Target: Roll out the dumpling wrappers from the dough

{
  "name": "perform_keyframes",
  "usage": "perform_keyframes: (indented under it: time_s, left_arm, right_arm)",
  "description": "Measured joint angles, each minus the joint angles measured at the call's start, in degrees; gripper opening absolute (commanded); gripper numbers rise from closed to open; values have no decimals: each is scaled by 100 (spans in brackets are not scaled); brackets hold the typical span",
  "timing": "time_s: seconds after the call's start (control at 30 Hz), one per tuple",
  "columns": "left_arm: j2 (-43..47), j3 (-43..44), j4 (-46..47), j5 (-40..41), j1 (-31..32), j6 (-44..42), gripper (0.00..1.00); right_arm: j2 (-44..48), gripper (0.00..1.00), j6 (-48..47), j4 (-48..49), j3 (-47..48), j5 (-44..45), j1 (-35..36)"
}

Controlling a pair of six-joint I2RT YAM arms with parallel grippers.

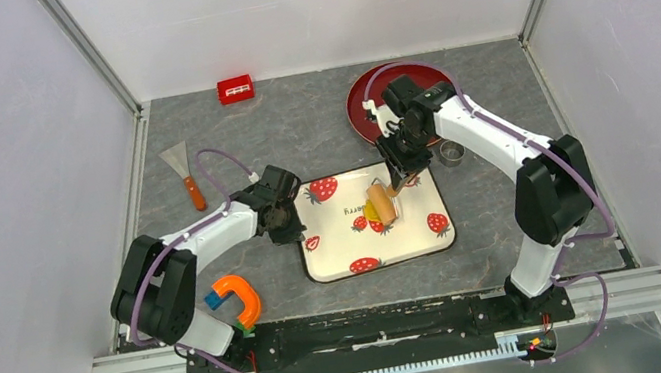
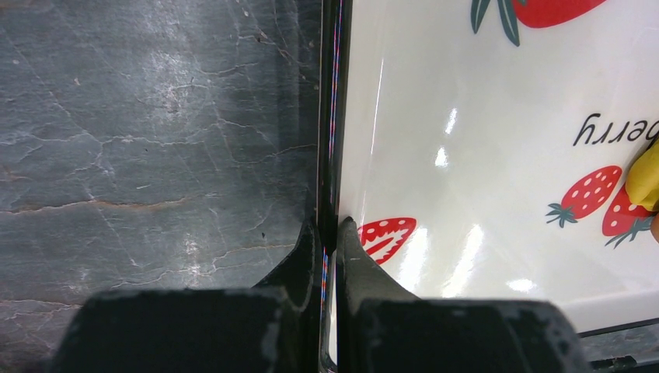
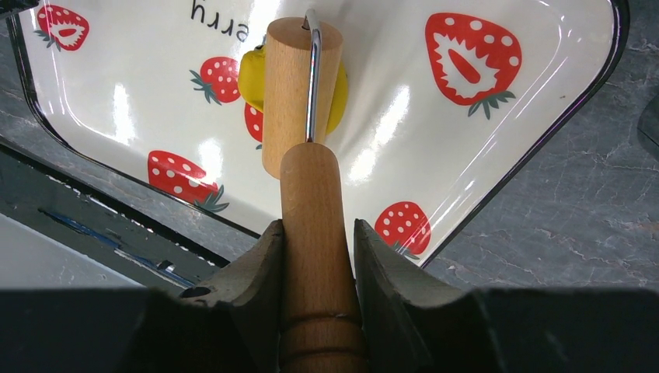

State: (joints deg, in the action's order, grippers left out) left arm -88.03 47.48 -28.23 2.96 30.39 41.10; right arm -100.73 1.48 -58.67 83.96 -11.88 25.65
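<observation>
The yellow dough (image 3: 250, 78) lies on the white strawberry-print tray (image 1: 337, 246), under the drum of a tan wooden roller (image 3: 291, 85). My right gripper (image 3: 317, 233) is shut on the roller's handle (image 3: 315, 225), with the drum (image 1: 381, 204) pressing on the dough (image 1: 370, 210). At the tray's left rim (image 2: 329, 155), my left gripper (image 2: 330, 229) is shut on the rim, one finger outside and one inside. An edge of the dough (image 2: 643, 177) shows at the far right of the left wrist view. No dumpling wrappers are in view.
A red plate (image 1: 364, 105) sits behind the right arm, with a small metal ring cutter (image 1: 451, 153) beside it. A red block (image 1: 235, 89) is at the back, a scraper (image 1: 184, 173) at left, and an orange-and-blue curved tool (image 1: 236, 300) near the left base.
</observation>
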Motion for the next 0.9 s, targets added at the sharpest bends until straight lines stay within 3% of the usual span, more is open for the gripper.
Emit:
perform_keyframes:
  time_s: [0.9]
  left_arm:
    - [-11, 42, 33, -92, -446, -9, 2]
  right_arm:
    - [-90, 0, 90, 96, 11, -103, -7]
